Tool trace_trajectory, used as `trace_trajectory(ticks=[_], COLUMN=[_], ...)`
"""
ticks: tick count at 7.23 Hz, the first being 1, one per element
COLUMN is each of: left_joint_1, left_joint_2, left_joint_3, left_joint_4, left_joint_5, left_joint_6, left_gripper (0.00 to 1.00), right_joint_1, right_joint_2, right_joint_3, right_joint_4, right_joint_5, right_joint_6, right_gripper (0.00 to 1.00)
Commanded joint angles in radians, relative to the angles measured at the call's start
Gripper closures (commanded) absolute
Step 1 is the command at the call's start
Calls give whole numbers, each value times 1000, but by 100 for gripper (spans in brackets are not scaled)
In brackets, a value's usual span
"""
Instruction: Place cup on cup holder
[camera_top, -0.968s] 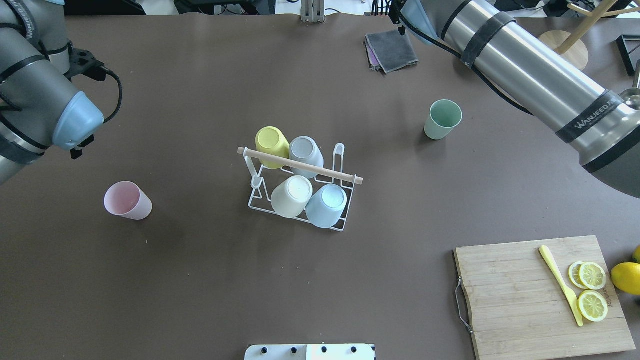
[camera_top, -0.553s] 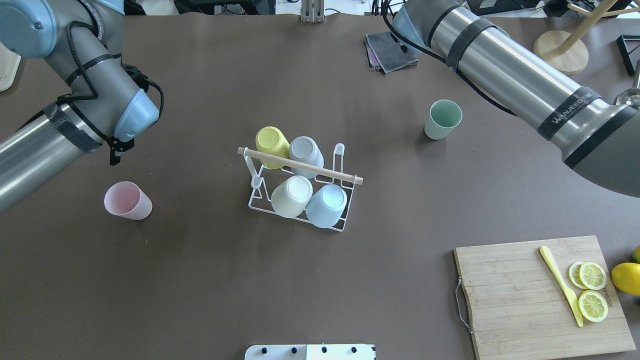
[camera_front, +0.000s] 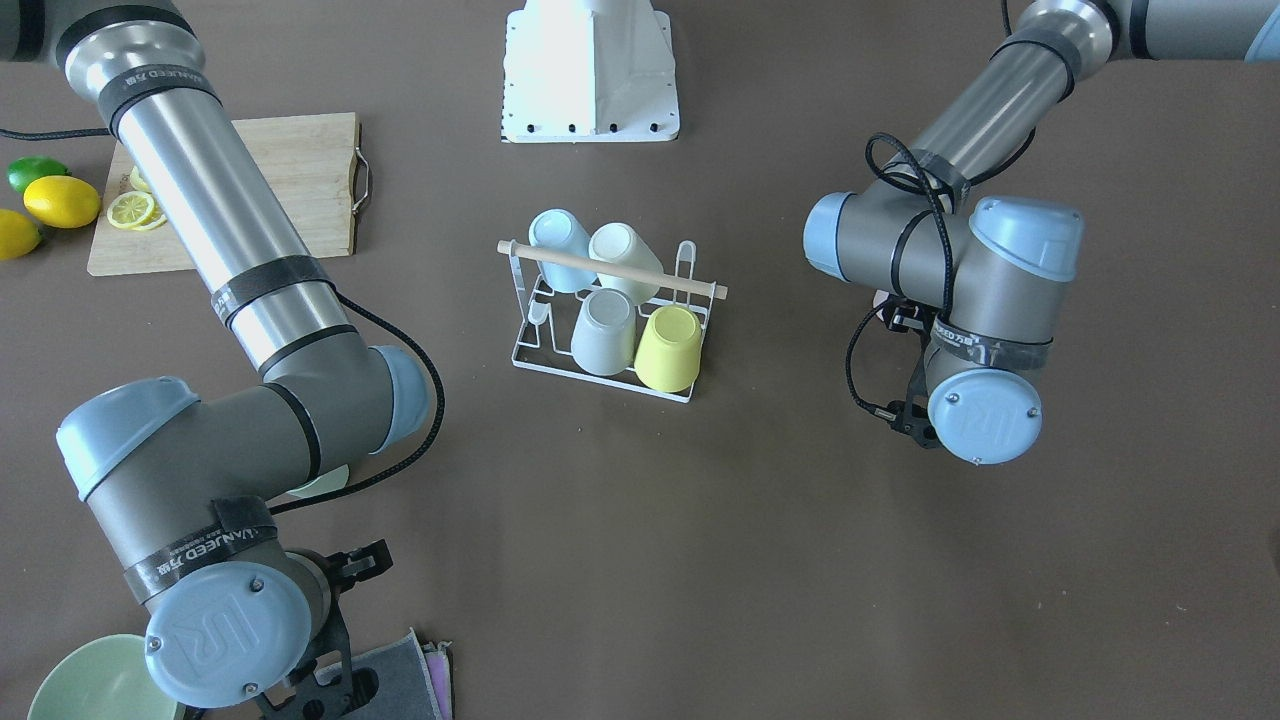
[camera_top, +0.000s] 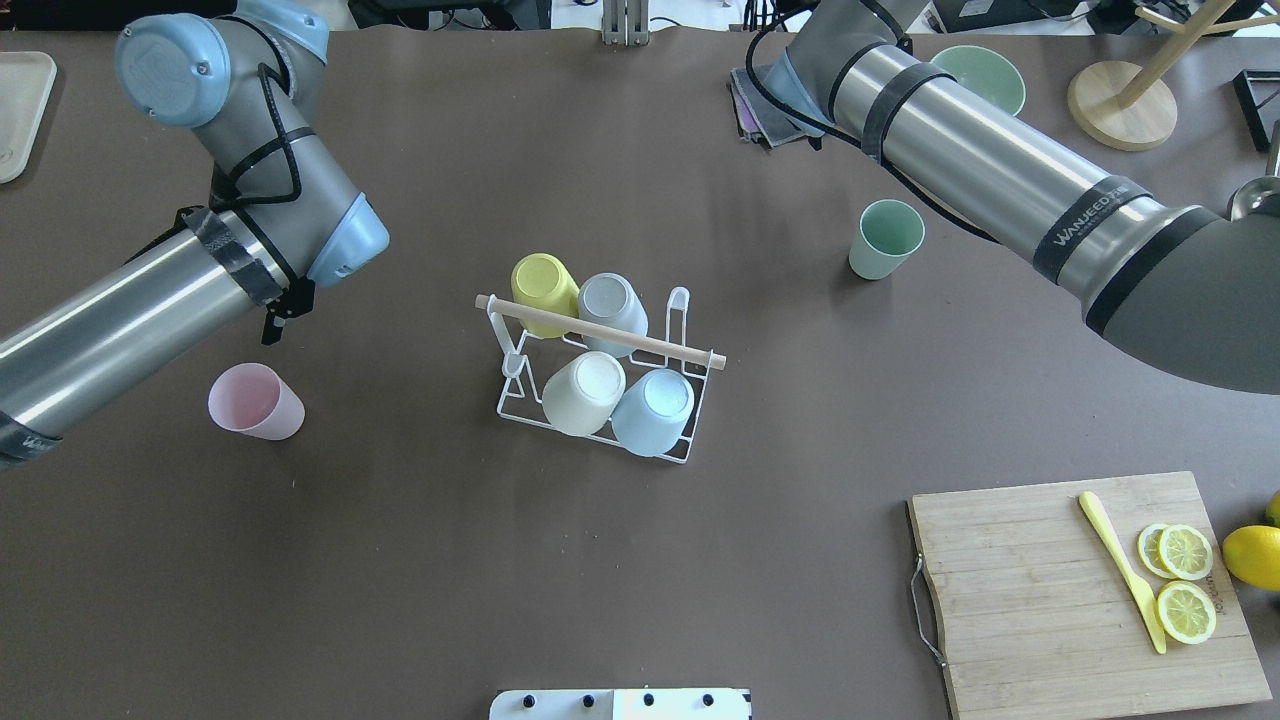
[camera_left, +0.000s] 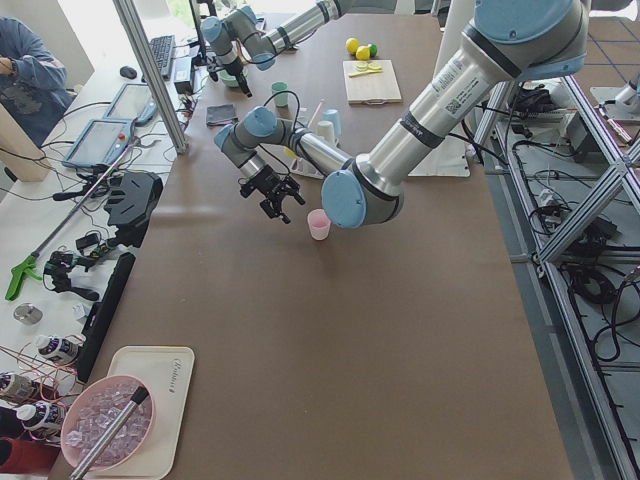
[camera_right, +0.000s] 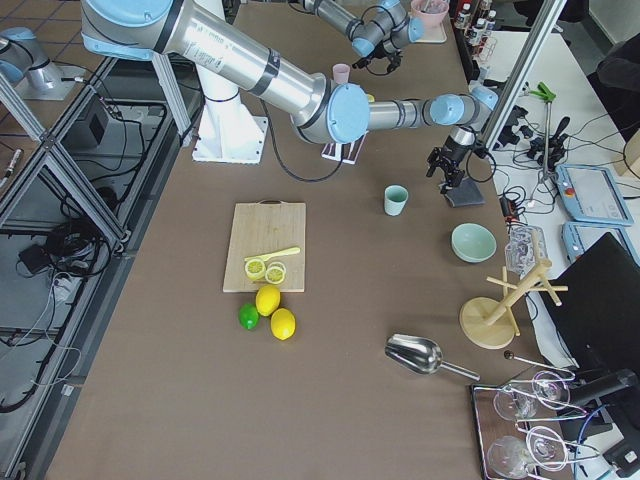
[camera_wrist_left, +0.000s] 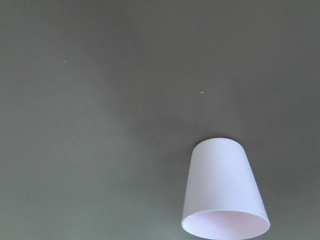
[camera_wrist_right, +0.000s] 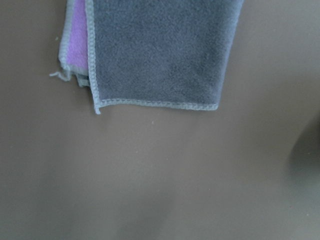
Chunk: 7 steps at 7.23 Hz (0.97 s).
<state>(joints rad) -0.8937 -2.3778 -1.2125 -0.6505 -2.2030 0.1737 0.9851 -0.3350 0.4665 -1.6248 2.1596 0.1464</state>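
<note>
The white wire cup holder (camera_top: 520, 405) with a wooden rod stands mid-table and carries yellow, grey, cream and light blue cups upside down. A pink cup (camera_top: 255, 401) stands upright to its left, and also shows in the left wrist view (camera_wrist_left: 222, 192). A green cup (camera_top: 886, 239) stands upright to its right. My left gripper (camera_top: 283, 312) hovers just behind the pink cup, apart from it, its fingers spread and empty in the exterior left view (camera_left: 275, 198). My right gripper (camera_front: 325, 680) hangs over a grey cloth (camera_wrist_right: 160, 50), beyond the green cup. It is open.
A cutting board (camera_top: 1040, 590) with lemon slices and a yellow knife lies at the near right, with lemons beside it. A green bowl (camera_top: 975, 75) and a wooden stand (camera_top: 1120, 100) sit at the far right. A white tray (camera_top: 20, 110) is at the far left.
Both arms have swung in over the table. The left wrist moved right toward the pink cup. The right wrist came down over the grey cloth. No cup has moved.
</note>
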Motion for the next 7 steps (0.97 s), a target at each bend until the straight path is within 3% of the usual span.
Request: trace_trajectory(ticks=[1, 3, 7], left_joint_1=[10, 25, 42], left_joint_2=[-9, -15, -6], left_joint_3=[39, 65, 106], left_joint_4=[2, 2, 9], left_joint_5=[-74, -104, -113], left_joint_6=[4, 10, 53], left_gripper=[1, 1, 1], right_joint_1=[-2, -12, -54], right_joint_2=[13, 13, 11], right_joint_3=[-31, -39, -89], right_joint_4=[-122, -206, -210], right_joint_5=[83, 77, 39], right_joint_6=[-66, -122, -163], right_gripper=[0, 0, 0])
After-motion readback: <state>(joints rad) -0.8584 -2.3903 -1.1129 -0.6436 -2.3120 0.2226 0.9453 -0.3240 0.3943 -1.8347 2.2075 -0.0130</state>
